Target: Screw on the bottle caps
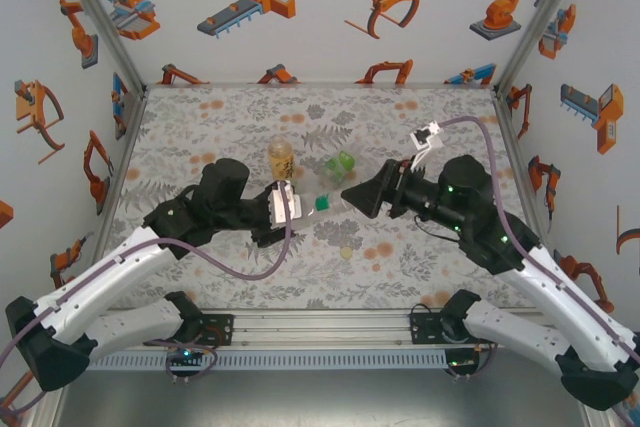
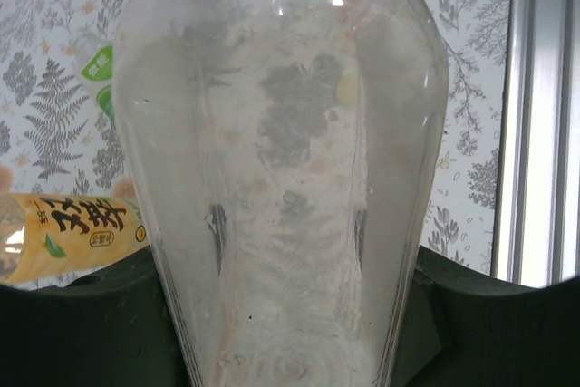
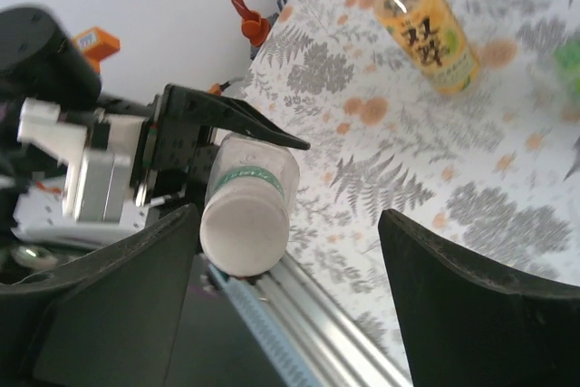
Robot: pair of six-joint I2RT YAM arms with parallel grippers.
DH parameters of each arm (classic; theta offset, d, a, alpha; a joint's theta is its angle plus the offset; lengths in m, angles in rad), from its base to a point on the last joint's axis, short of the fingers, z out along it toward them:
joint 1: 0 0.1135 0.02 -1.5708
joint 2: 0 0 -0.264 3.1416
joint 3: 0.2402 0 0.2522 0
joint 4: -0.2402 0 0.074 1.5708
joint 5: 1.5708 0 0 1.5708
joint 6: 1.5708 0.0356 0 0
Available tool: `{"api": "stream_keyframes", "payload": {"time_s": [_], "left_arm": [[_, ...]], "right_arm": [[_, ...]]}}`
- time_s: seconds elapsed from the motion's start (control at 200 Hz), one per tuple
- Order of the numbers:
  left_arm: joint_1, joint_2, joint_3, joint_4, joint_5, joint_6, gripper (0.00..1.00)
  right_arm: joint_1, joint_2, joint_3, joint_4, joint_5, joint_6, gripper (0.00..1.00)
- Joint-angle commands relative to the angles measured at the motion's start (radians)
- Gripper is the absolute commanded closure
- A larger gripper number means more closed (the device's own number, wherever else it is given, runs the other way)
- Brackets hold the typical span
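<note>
My left gripper [image 1: 288, 205] is shut on the clear bottle [image 2: 281, 169], which it holds off the mat with the neck pointing right. A whitish cap [image 3: 243, 231] sits on that neck above a green ring. My right gripper [image 3: 290, 224] is open around the cap. Its left finger is close beside the cap and its right finger stands well apart. The amber bottle [image 1: 281, 157] with the pale label has no cap on its neck, and the green bottle [image 1: 342, 165] stands to its right. A yellowish cap [image 1: 346, 252] lies loose on the mat.
The fern-print mat [image 1: 440, 257] covers the table between printed walls. An aluminium rail [image 1: 320, 322] runs along the near edge by the arm bases. A cable [image 1: 470, 132] loops from the right wrist.
</note>
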Motion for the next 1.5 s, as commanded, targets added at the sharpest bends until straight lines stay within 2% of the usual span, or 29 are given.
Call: {"api": "stream_keyframes", "payload": {"time_s": [0.0, 0.05, 0.265, 0.365, 0.506, 0.631, 0.821, 1.192, 1.497], "left_arm": [[-0.003, -0.017, 0.01, 0.004, 0.106, 0.035, 1.0], [-0.003, -0.015, 0.013, -0.005, 0.131, 0.04, 1.0], [-0.007, 0.008, 0.028, -0.042, 0.178, 0.054, 1.0], [-0.007, 0.022, 0.038, -0.061, 0.195, 0.057, 1.0], [-0.01, 0.03, 0.044, -0.073, 0.21, 0.061, 1.0], [-0.01, 0.035, 0.046, -0.076, 0.207, 0.061, 1.0], [-0.011, 0.037, 0.046, -0.075, 0.218, 0.06, 1.0], [-0.011, 0.032, 0.045, -0.07, 0.225, 0.059, 1.0], [-0.011, 0.031, 0.044, -0.062, 0.226, 0.058, 1.0]], "right_arm": [[0.001, -0.035, 0.021, 0.014, -0.145, -0.357, 0.29], [0.0, -0.043, 0.028, -0.002, -0.233, -0.481, 0.31], [0.001, -0.01, 0.116, -0.146, -0.455, -0.914, 0.32], [0.001, -0.007, 0.117, -0.136, -0.476, -1.027, 0.29], [0.001, 0.027, 0.134, -0.155, -0.538, -1.124, 0.29], [0.002, 0.057, 0.146, -0.159, -0.603, -1.143, 0.37], [0.003, 0.068, 0.13, -0.148, -0.59, -1.143, 0.44], [0.003, 0.074, 0.096, -0.153, -0.577, -1.127, 0.45], [0.002, 0.069, 0.072, -0.102, -0.571, -1.07, 0.63]]}}
